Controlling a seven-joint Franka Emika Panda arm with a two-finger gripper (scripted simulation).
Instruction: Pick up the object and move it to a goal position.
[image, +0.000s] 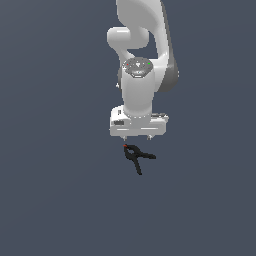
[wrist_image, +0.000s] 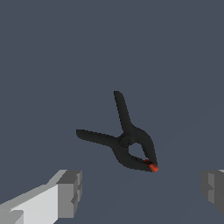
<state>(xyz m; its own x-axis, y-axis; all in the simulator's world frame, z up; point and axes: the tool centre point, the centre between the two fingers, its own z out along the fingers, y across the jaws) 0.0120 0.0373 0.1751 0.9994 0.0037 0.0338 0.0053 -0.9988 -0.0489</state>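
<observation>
Gripper (wrist_image: 141, 188) spread wide and empty, clamp (wrist_image: 127, 140) lying on the floor beyond the fingers (wrist_image: 70, 192), handles splayed toward 9 and 12 o'clock; risk: descending off-centre, pads catch only the red tip and flick it away.

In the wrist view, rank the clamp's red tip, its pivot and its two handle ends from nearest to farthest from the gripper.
1. Red tip: nearest the gripper, between the open fingers.
2. Pivot: mid-clamp, farther out.
3. Handle ends: farthest; the upper one is farther out than the left one.
</observation>
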